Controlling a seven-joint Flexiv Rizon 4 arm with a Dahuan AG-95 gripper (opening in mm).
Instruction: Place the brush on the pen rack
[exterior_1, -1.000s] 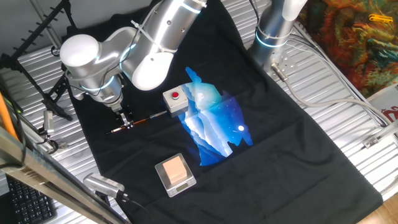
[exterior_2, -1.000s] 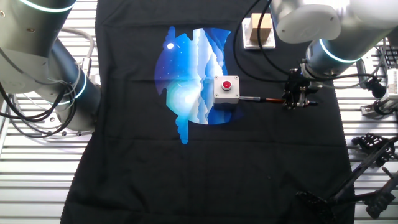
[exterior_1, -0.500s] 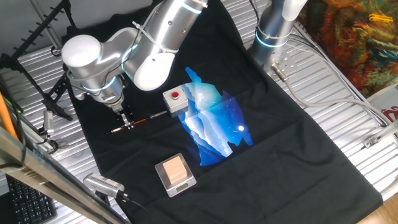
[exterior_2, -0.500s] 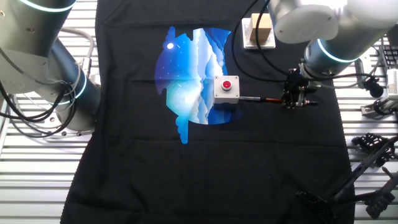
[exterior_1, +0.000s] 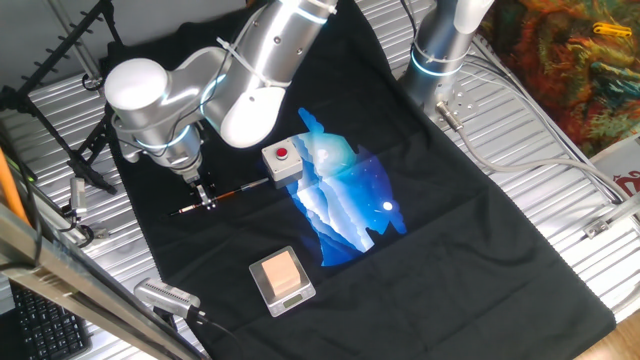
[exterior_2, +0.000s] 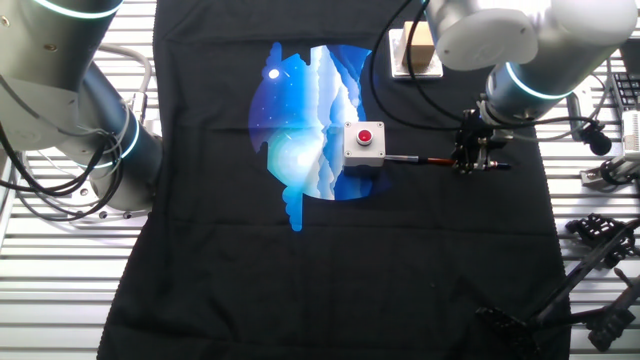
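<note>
Black cloth (exterior_1: 480, 230) under everything. Brush (exterior_1: 232, 192) lies flat beside grey button box (exterior_1: 281, 161), pale tip touching box. Gripper (exterior_1: 205, 196) down over handle, fingers closed around brush. Pen rack (exterior_2: 590, 262) well apart from box.

A black cloth (exterior_1: 480, 250) (exterior_2: 250, 290) covers the middle of the ribbed silver table (exterior_1: 590, 250) (exterior_2: 60, 280) and bears a blue-and-white print (exterior_1: 350, 200) (exterior_2: 305, 120) near its centre. A grey box with a red button (exterior_1: 281, 160) (exterior_2: 364, 142) sits on the print's edge, at its 10 o'clock in one fixed view. A small scale carrying a tan block (exterior_1: 280, 278) (exterior_2: 417, 48) lies on the cloth at 6 o'clock from the box in that view, well apart from it.
</note>
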